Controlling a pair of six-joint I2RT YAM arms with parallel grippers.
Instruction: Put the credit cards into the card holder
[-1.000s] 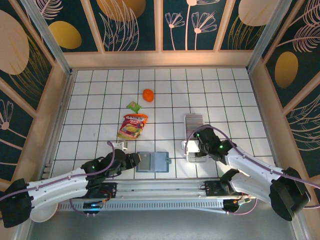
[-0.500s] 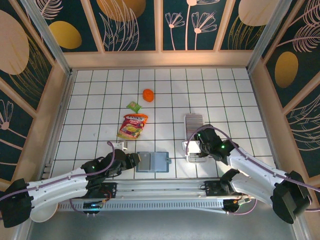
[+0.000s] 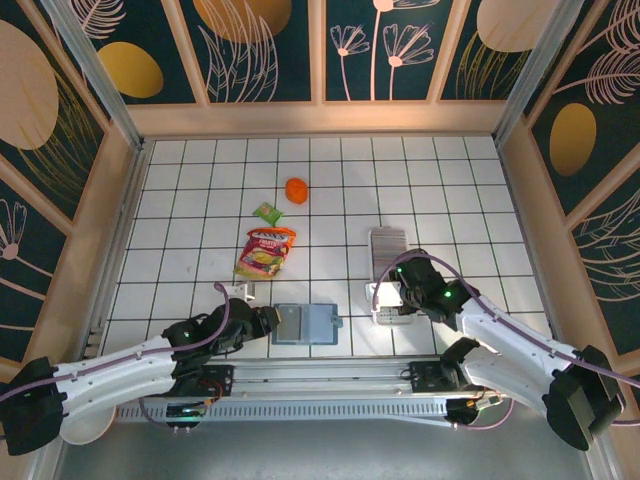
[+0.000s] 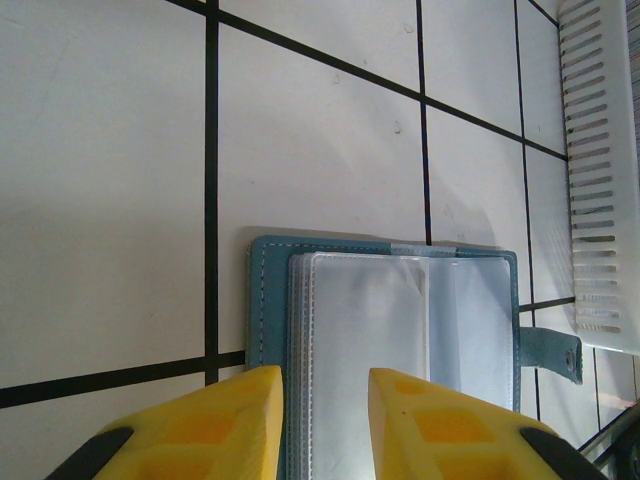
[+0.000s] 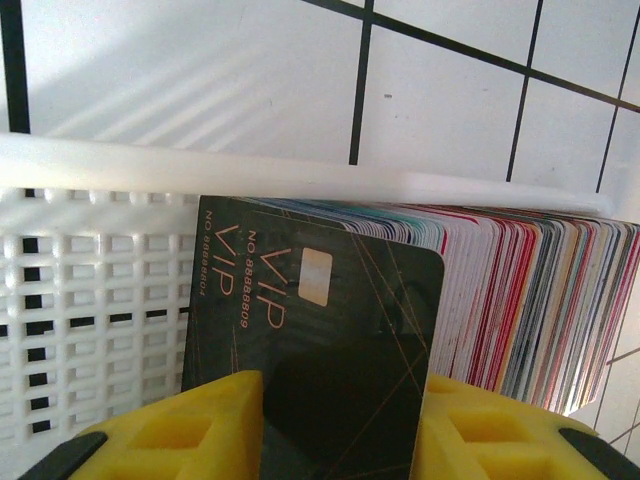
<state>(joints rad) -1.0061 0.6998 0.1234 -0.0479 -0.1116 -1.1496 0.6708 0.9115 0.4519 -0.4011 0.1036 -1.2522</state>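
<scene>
Risk: my right gripper (image 5: 340, 392), lower centre, is closing on a dark VIP card (image 5: 320, 320) from the credit cards (image 5: 530, 290); neighbours may drag out. My left gripper (image 4: 325, 415) stands parted over the card holder (image 4: 390, 310).

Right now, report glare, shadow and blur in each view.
Top external: sharp; glare on the white tiled table right of the white slotted tray. Left wrist: sheen on the sleeves of the teal folding card holder; left tool soft. Right wrist: dark VIP-printed credit card crisp; striped shadows beyond the tray.
</scene>
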